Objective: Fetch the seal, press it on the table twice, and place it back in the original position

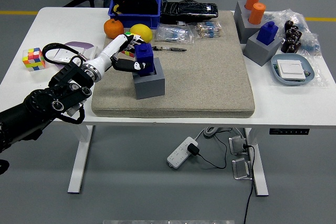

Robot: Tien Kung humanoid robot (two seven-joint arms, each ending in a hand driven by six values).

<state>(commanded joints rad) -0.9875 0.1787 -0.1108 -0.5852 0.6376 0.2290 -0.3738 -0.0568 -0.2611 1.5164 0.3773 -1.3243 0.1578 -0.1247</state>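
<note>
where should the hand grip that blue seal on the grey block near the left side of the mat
Grip the blue seal by its upright sides above the grey block, coming from the left. Only that upper part stands clear of the block, and the left hand already closes around it from that side.

A mat (pixel 210 72) lies on the table (pixel 31 85). On the mat's left part sits a block (pixel 149 83), with the seal (pixel 144 57) above its slot, held by the left hand (pixel 126 56). An orange (pixel 113 28) and a lemon (pixel 140 32) lie at the block's eleven and twelve o'clock.
</note>
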